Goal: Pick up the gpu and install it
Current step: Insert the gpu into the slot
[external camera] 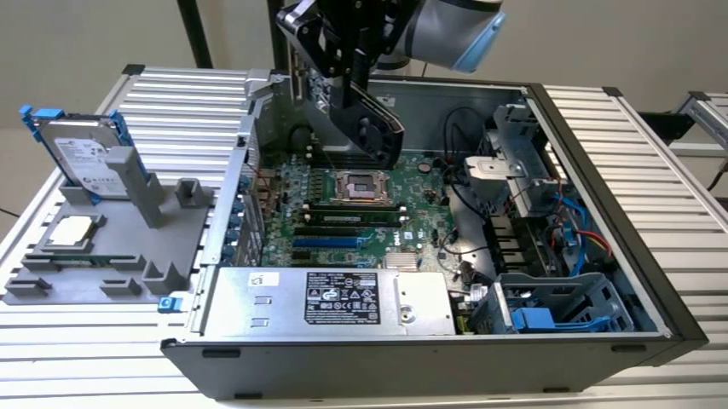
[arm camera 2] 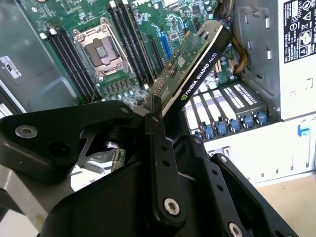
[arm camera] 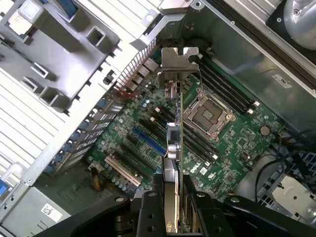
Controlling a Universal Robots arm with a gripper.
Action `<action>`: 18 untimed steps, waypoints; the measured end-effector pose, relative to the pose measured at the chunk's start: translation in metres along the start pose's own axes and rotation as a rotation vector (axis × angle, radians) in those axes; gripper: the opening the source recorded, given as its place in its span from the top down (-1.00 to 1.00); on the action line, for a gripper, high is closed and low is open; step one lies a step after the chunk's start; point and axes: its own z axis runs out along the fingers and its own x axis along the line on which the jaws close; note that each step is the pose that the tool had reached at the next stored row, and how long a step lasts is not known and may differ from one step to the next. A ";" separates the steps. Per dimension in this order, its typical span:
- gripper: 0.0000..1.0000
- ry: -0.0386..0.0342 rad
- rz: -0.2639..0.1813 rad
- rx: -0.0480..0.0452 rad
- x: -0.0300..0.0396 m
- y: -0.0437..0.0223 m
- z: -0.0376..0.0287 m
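My gripper (external camera: 350, 75) was clamped on gpu (external camera: 373, 119), fingers (arm camera 2: 154, 133) pinching card by its edge. gpu hung tilted in air inside open computer case (external camera: 592, 213), above green motherboard (external camera: 341, 230), clear of its slots. In first wrist view, silver bracket (arm camera: 178, 61) sat at card's far end, toward case's vented wall; bare processor socket (arm camera: 207, 114) lay just beside card's line. Outside case, at exterior view's left, gray holder (external camera: 125, 256) on slatted table (external camera: 649, 153) carried hard drive (external camera: 85, 158) upright and square chip (external camera: 71, 232) flat.
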 end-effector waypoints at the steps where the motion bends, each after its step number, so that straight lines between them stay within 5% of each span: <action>1: 1.00 0.0002 -0.006 -0.0001 0.0000 0.0000 0.0000; 18: 1.00 0.0037 -0.095 -0.0018 0.0000 0.0000 0.0000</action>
